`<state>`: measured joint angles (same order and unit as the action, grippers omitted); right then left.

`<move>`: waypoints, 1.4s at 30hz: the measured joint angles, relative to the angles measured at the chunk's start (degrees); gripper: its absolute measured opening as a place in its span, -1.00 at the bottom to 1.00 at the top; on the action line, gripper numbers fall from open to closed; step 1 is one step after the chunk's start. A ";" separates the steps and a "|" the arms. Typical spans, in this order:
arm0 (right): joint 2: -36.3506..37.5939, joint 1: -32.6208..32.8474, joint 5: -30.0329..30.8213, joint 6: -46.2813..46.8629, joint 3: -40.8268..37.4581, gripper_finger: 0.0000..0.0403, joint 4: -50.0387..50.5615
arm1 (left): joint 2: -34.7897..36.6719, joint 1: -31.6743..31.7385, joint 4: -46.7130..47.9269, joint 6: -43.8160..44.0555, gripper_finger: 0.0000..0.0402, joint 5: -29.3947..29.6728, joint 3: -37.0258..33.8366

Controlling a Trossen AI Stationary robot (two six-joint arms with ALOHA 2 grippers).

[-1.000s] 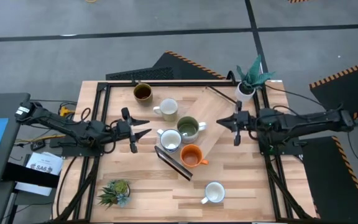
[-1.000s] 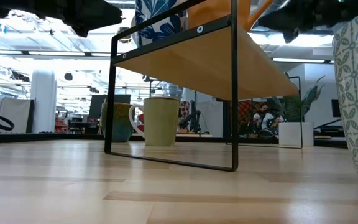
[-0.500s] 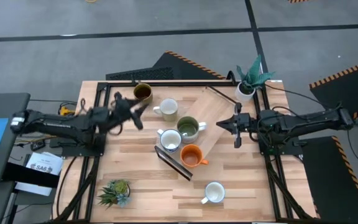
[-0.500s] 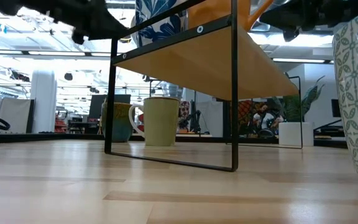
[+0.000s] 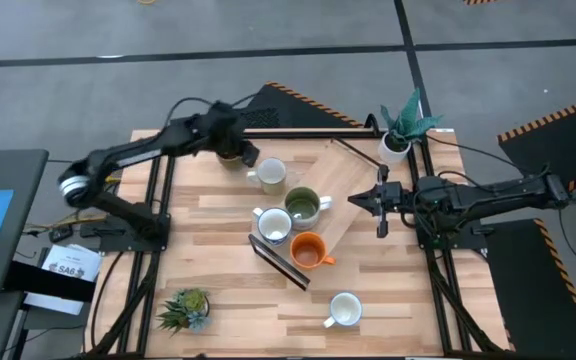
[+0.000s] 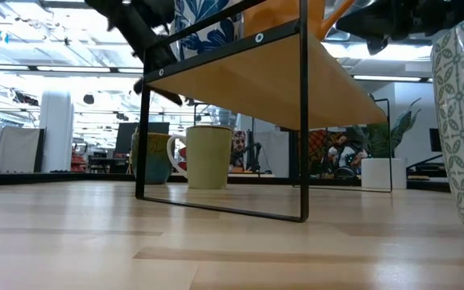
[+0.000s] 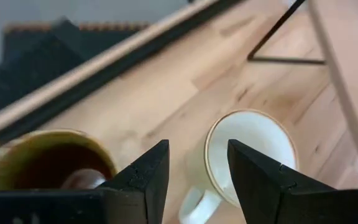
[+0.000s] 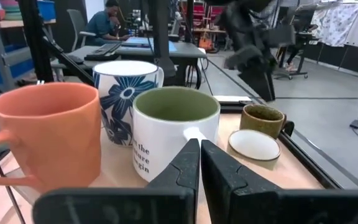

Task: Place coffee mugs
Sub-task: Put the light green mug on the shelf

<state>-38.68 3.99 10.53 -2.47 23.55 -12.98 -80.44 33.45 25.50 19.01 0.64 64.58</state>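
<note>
The left end effector (image 5: pixel 245 155), fingers partly open and empty, hangs over the dark brown mug (image 5: pixel 230 149) near the worktop's (image 5: pixel 228 300) far left corner. The right end effector (image 5: pixel 380 201), pinched nearly closed on nothing, waits beside the olive green mug (image 5: pixel 303 207).

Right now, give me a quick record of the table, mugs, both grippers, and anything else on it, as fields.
shelf: wooden riser mid-table
on shelf: olive green mug, blue-flowered white mug, orange mug
on table: dark brown mug at the far edge, pale mug next to it, white mug near the front
left gripper: open, over the dark brown mug
right gripper: shut, empty, at the shelf's right end
plants: teal-leaved pot, spiky green plant
</note>
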 joint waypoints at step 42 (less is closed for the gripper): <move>-0.01 0.00 0.02 2.64 0.00 -0.79 1.76 | -11.70 -1.31 6.72 -1.52 -0.98 3.16 9.83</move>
<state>-38.69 3.99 10.55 0.16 23.55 -11.22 -92.14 32.13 32.21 17.50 3.79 74.41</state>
